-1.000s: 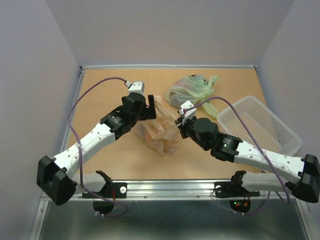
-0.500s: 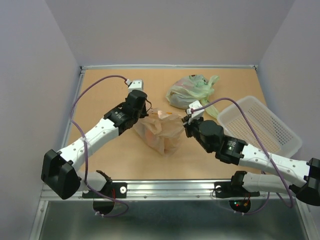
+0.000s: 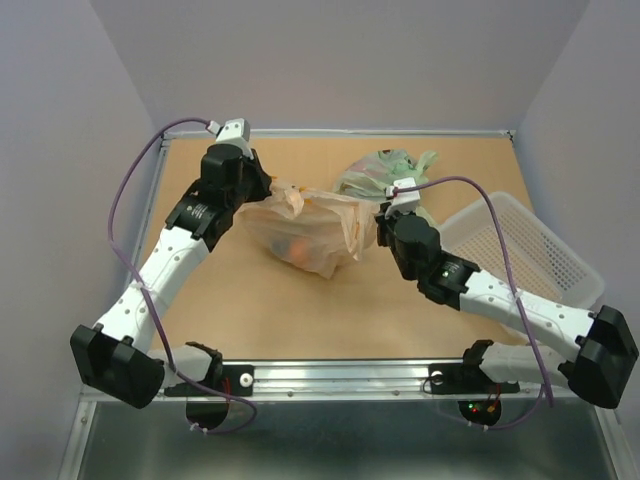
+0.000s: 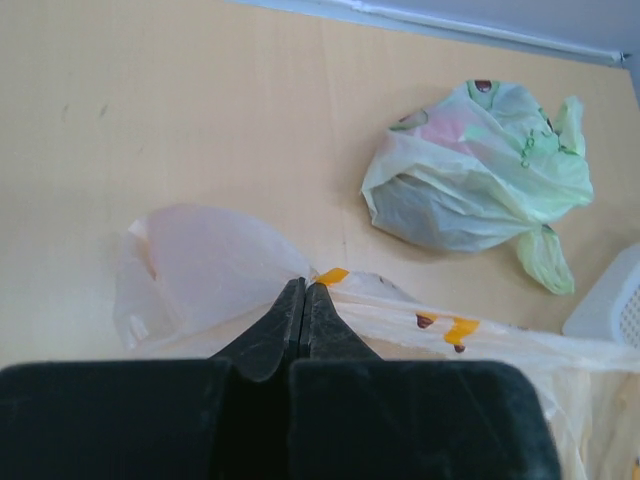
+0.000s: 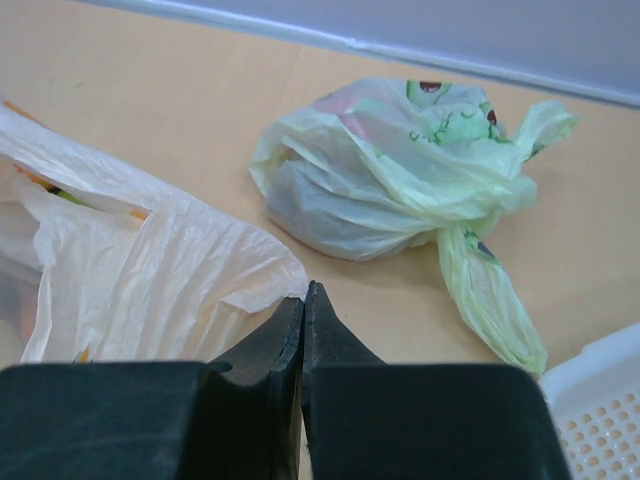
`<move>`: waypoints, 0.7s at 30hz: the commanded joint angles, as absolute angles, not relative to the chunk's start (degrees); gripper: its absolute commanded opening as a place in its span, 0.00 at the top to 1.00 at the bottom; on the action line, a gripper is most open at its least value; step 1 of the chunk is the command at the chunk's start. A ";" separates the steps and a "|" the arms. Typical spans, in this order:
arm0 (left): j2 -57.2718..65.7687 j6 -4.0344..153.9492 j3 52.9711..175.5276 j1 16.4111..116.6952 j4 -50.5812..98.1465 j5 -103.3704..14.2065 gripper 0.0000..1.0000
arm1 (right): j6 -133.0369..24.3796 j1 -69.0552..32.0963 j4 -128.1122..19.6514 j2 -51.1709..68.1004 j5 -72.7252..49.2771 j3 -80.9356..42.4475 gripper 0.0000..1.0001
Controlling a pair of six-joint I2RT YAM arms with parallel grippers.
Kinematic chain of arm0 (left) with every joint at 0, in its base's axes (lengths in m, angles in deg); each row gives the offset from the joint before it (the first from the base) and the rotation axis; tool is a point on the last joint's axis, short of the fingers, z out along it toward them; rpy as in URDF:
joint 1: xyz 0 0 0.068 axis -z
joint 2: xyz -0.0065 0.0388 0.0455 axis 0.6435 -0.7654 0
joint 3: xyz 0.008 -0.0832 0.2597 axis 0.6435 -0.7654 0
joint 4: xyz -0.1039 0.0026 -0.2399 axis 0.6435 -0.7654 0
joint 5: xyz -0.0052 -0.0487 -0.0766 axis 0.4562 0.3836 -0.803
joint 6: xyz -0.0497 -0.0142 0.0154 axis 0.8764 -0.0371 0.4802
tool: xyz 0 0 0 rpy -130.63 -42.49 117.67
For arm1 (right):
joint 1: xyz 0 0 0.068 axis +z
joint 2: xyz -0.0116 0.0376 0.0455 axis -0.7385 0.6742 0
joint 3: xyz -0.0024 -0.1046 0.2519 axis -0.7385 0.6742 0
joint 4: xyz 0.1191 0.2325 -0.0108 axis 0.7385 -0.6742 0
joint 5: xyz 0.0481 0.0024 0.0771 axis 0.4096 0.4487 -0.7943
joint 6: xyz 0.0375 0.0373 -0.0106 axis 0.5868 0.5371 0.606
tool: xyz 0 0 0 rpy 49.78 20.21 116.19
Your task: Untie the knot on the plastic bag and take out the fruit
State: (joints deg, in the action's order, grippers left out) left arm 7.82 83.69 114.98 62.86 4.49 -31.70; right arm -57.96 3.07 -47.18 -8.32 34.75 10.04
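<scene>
The plastic bag (image 3: 305, 232) lies stretched across the table (image 3: 230, 295) between both grippers, its left end pinched in the fully closed left gripper (image 4: 303, 292), its right end pinched in the fully closed right gripper (image 5: 304, 297), with a green bag (image 3: 385, 180) just behind.

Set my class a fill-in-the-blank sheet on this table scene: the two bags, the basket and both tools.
1. The left tool and the right tool are both ____ on the plastic bag.
2. The knotted bag lying beyond it is pale ____.
3. The perforated basket at the table's right side is coloured ____.

Missing words: shut; green; white.
</scene>
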 commanded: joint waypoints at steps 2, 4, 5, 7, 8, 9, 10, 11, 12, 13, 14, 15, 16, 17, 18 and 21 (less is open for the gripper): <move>15.40 85.95 105.38 60.71 9.28 -35.43 1.00 | -54.12 0.21 -49.24 -5.21 32.67 7.96 0.92; 17.41 87.36 100.73 60.80 10.16 -38.84 1.00 | -51.40 0.29 -50.73 -5.73 28.81 8.31 0.62; 18.30 87.98 99.31 60.88 10.60 -40.09 1.00 | -51.04 0.21 -51.00 -6.51 23.83 8.66 0.51; 21.01 90.53 95.10 60.88 12.36 -43.61 1.00 | -49.73 0.21 -51.26 -10.53 18.97 9.63 0.30; 22.16 91.49 93.95 61.06 12.80 -44.40 1.00 | -49.11 0.21 -51.35 -12.04 15.46 9.63 0.25; 24.00 92.55 93.07 61.06 13.32 -45.62 1.00 | -48.23 0.21 -51.78 -13.63 13.95 8.94 0.19; 24.89 92.82 91.49 61.15 13.24 -45.90 1.00 | -48.22 0.21 -52.22 -15.73 10.80 8.23 0.16; 25.68 93.00 90.95 61.23 13.15 -46.07 1.00 | -48.48 0.29 -52.92 -16.19 9.20 6.83 0.14; 26.39 93.08 90.69 61.24 12.89 -45.99 1.00 | -48.66 0.29 -53.37 -16.28 7.71 5.34 0.12; 27.44 93.35 90.60 61.24 11.85 -45.73 1.00 | -49.36 0.29 -57.37 -15.06 5.17 0.98 0.10; 27.88 93.52 90.77 61.24 11.49 -45.73 1.00 | -49.45 0.29 -59.15 -14.09 4.01 -1.42 0.10; 28.32 93.87 90.86 61.24 10.96 -45.64 1.00 | -49.45 0.29 -62.57 -13.04 3.05 -3.79 0.10; 29.11 94.14 91.56 61.24 10.96 -45.46 1.00 | -49.19 0.64 -63.73 -11.81 1.99 -6.34 0.09; 29.20 94.92 92.08 61.24 10.87 -45.29 1.00 | -48.67 0.91 -64.53 -9.88 0.76 -9.84 0.09; 29.38 95.28 92.79 61.32 10.87 -45.11 1.00 | -47.79 1.26 -65.14 -8.91 0.84 -11.27 0.09; 28.59 97.03 96.21 61.32 10.52 -44.41 1.00 | -42.00 2.75 -65.41 -6.71 2.59 -13.74 0.09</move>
